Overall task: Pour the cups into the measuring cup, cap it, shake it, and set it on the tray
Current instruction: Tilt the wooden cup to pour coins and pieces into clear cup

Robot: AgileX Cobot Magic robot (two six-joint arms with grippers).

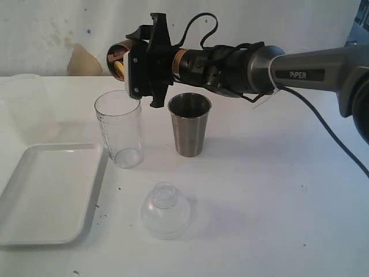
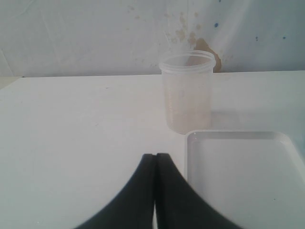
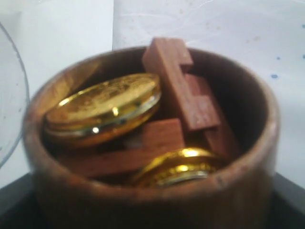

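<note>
1. right claw [image 1: 128, 60] is up in the upper left of the exterior view, clamped around the wooden cup [image 1: 118, 60], and the cup is clear of the bench [image 1: 259, 219].
2. the wooden cup is tipped over on its side, mouth turned toward the left of the frame, hanging just above the rim of the measuring cup [image 1: 118, 130].
3. look down the right wrist view: inside the cup sit 2 gold coins [image 3: 102, 107] and some reddish wooden blocks [image 3: 174, 81], piled against the wall.
4. in that same view, a curved clear edge shows at the left side of the frame; it looks like the measuring cup's rim, though i can't be sure.
5. the measuring cup stands upright on the bench, left of centre in the exterior view, just beside the upper right corner of the tray [image 1: 49, 193].
6. steel tumbler [image 1: 189, 124] stands upright near the centre of the frame, right of the measuring cup, a gap between them.
7. a clear domed lid [image 1: 165, 210] rests on the bench in the lower middle, apart from both cups.
8. the tray lies flat in the lower left of the exterior view.
9. left claw [image 2: 156, 191] is shut tight in the left wrist view, its 2 dark fingers pressed together, gripping nothing.
10. ahead of that claw, a frosted cup [image 2: 187, 93] stands upright at the tray's far edge, just above it in the frame.
</note>
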